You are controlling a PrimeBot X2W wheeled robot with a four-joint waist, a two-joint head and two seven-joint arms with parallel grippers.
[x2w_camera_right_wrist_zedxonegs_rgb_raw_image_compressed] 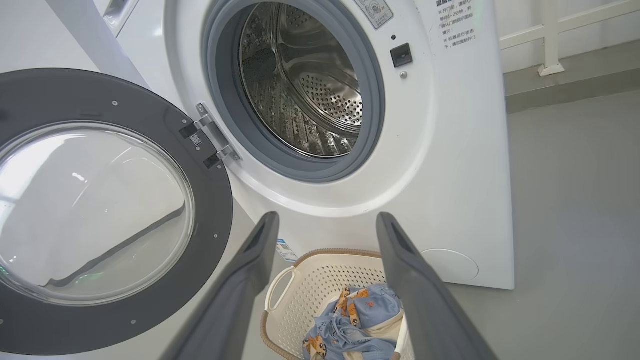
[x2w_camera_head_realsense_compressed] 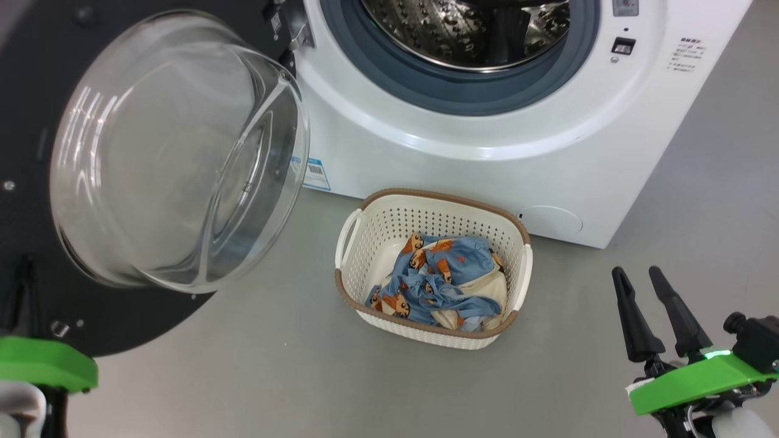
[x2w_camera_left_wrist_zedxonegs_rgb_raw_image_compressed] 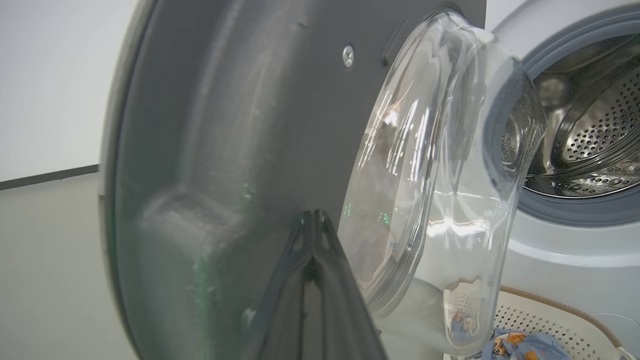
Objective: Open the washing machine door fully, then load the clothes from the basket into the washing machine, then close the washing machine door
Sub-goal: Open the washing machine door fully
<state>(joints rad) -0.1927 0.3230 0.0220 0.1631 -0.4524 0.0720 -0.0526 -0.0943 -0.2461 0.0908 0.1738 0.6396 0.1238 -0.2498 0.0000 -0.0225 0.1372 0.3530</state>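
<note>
Progress: round black-rimmed glass washing machine door (x2w_camera_head_realsense_compressed: 176, 152) open at 9 o'clock; light-blue printed clothes (x2w_camera_head_realsense_compressed: 444, 280) yet to load, in cream perforated basket (x2w_camera_head_realsense_compressed: 426, 198) at 6 o'clock. Left gripper (x2w_camera_left_wrist_zedxonegs_rgb_raw_image_compressed: 312, 220) pressed together against door; right gripper (x2w_camera_head_realsense_compressed: 654, 304) spread, empty.

Black-rimmed washing machine door (x2w_camera_head_realsense_compressed: 170, 152) wide open, clothes (x2w_camera_head_realsense_compressed: 438, 280) (blue, cartoon-printed) in the basket (x2w_camera_head_realsense_compressed: 444, 198) before the washing machine (x2w_camera_head_realsense_compressed: 456, 170)

Door (x2w_camera_head_realsense_compressed: 176, 152) clear glossy glass; drum (x2w_camera_head_realsense_compressed: 462, 30) perforated shiny steel; basket (x2w_camera_head_realsense_compressed: 426, 222) perforated plastic; clothes (x2w_camera_head_realsense_compressed: 444, 274) soft cloth
</note>
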